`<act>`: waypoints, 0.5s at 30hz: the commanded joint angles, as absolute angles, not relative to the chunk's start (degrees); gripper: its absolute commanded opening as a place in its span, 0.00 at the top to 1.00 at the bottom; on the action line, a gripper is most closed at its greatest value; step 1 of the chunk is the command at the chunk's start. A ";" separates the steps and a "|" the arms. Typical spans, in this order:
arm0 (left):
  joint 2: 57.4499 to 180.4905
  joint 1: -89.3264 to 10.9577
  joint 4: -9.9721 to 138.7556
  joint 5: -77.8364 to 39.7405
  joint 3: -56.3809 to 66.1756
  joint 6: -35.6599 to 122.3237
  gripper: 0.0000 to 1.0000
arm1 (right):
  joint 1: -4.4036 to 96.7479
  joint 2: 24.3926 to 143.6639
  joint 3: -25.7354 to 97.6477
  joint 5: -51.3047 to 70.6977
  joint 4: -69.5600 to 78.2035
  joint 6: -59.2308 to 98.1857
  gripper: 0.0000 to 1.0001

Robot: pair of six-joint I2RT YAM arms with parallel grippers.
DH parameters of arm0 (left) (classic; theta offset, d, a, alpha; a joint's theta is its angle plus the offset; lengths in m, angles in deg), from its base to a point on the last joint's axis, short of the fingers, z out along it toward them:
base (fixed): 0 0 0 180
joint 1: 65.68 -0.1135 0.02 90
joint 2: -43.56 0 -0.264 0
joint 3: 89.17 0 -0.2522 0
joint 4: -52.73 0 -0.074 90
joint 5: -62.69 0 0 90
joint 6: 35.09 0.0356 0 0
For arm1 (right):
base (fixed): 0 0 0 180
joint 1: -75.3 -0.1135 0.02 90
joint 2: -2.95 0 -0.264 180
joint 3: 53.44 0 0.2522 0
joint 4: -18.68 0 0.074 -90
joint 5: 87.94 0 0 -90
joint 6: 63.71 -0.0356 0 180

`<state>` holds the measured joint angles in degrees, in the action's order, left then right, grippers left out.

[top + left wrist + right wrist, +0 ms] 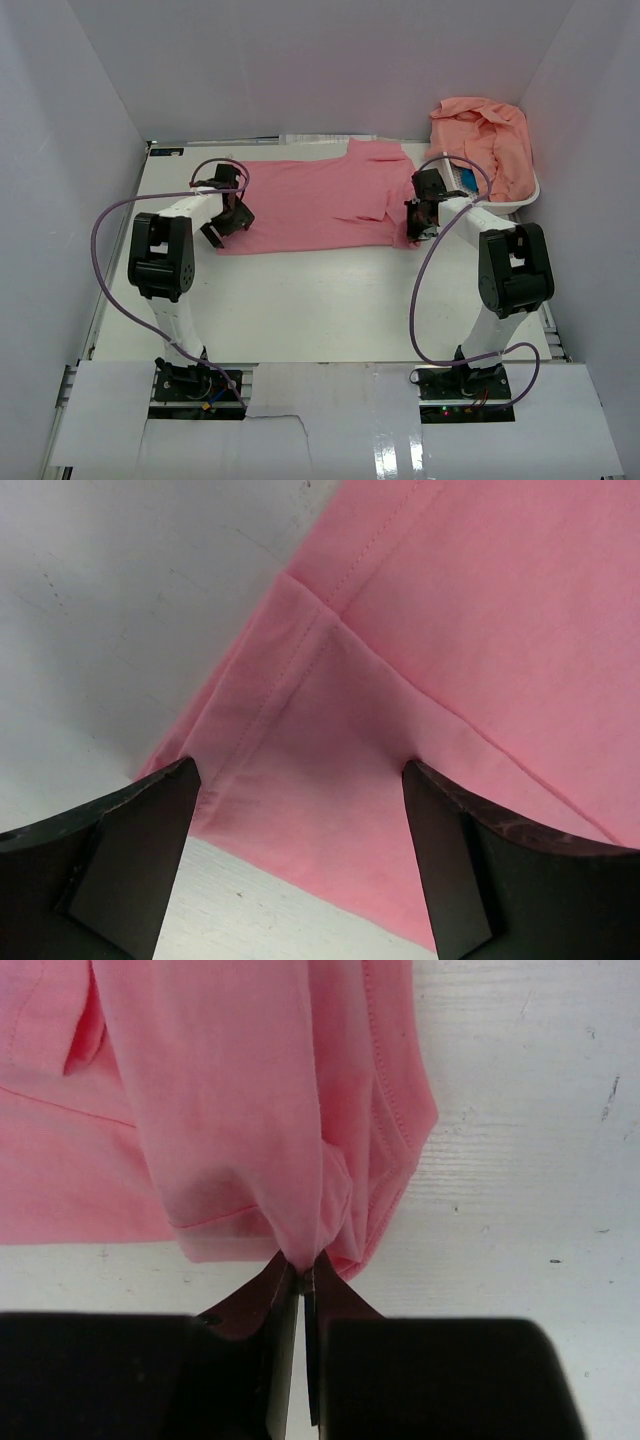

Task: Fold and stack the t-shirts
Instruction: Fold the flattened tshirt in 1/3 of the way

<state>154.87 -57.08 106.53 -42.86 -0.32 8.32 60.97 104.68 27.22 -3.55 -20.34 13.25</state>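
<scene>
Item: rose-pink cloth t-shirt [320,205], flat on white tabletop [300,300], centre frame, long axis left to right, one sleeve pointing to the top edge. My left claw [228,224]: jaws apart over its lower-left hem corner. My right claw [300,1272]: clamped on the bunched right end. Upper right: salmon t-shirt [485,135] heaped in white plastic basket [530,195].

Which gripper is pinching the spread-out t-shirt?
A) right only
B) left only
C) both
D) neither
A: the right gripper is shut on a bunched fold of the t-shirt, while the left gripper stands open over its hem corner.
</scene>
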 commanded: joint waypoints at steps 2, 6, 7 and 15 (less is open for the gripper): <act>157.81 -56.98 104.99 -44.01 -1.33 6.66 0.07 | 61.06 102.26 27.12 -6.81 -21.71 13.81 0.92; 158.87 -56.89 104.99 -44.62 -1.59 6.13 0.07 | 61.06 103.66 30.53 -10.84 -25.57 15.21 0.92; 159.05 -56.89 104.99 -44.80 -1.51 6.05 0.07 | 61.06 104.45 31.33 -12.26 -27.58 15.48 0.92; 159.49 -56.90 105.17 -45.68 -1.16 6.04 0.07 | 61.06 107.62 35.82 -27.64 -32.26 16.18 0.92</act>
<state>156.51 -56.60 106.77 -45.83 -1.91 7.36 60.97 105.95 33.20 -18.96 -28.71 15.11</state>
